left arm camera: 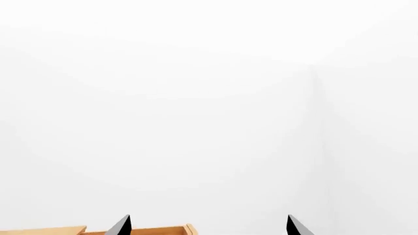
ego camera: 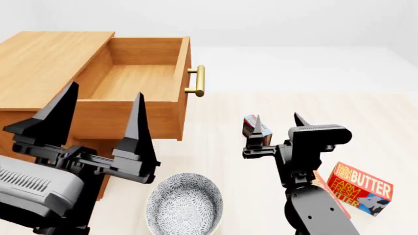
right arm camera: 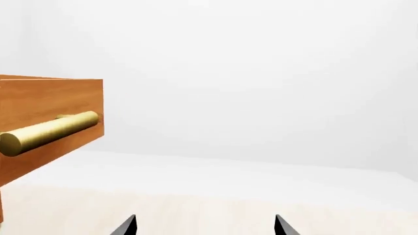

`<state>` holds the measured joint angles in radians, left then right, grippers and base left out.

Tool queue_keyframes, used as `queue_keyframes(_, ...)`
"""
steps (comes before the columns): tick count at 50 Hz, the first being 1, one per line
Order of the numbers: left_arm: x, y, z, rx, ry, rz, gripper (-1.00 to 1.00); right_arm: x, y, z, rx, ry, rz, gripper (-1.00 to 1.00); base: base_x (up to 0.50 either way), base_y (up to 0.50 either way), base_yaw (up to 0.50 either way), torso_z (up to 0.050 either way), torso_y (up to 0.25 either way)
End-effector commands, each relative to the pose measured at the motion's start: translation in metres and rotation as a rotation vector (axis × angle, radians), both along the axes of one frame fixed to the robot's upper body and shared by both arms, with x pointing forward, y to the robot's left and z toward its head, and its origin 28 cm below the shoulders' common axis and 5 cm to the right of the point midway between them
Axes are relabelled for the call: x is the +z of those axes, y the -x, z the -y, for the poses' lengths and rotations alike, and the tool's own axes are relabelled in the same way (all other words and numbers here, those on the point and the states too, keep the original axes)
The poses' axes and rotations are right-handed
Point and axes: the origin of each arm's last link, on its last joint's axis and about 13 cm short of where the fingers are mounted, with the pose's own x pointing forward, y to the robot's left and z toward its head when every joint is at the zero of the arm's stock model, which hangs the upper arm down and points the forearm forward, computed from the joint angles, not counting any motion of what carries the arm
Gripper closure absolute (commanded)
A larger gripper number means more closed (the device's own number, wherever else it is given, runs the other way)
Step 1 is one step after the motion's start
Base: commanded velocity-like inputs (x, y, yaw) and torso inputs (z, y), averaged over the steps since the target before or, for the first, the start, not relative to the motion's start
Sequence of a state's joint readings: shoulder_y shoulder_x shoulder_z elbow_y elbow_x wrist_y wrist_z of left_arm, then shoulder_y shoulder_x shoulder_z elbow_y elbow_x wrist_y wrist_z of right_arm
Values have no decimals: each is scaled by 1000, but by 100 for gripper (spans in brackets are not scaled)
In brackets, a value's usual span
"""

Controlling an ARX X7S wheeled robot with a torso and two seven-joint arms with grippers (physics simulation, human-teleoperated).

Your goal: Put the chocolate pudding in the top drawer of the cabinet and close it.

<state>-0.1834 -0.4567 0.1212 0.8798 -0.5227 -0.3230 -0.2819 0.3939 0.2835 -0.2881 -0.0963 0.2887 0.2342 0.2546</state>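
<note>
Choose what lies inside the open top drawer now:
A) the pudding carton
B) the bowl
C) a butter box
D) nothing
D: the top drawer shows only its bare wooden bottom, while the pudding carton stands on the floor beside the right fingers.

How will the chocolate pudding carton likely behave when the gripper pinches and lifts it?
The chocolate pudding looks like a small flat-sided carton: probably light and unlikely to roll. Standing on the floor, it may tip if nudged. Cardboard sides might dent under a hard squeeze.

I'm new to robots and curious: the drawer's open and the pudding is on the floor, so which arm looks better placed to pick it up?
Probably the right. Its open gripper is close by the pudding, while the left gripper sits over by the drawer, also open and empty.
</note>
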Motion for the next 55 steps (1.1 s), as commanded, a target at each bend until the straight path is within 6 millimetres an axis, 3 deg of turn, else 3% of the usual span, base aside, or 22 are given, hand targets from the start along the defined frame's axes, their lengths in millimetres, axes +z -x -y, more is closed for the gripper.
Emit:
queue_keyframes(1, 0, 9, 1, 14, 1, 6, -100, -2, -21, 11, 16, 58, -35, -100, 0, 0, 0, 0, 0)
queue_keyframes(26, 4, 18, -1, 23, 17, 14, -100, 19, -101, 40, 214, 141, -192, -100, 0, 0, 0, 0, 0)
queue_keyframes(36, 5, 18, -1, 26, 7, 13, -100, 23, -129, 43, 239, 148, -229, -100, 0, 0, 0, 0, 0)
queue_keyframes(44, 5, 20, -1, 33, 5, 13, -100, 32, -133, 42, 266, 171, -254, -100, 0, 0, 0, 0, 0)
queue_keyframes(55, 3, 20, -3, 60, 1, 12, -100, 29, -132, 43, 291, 173, -284, -100, 0, 0, 0, 0, 0)
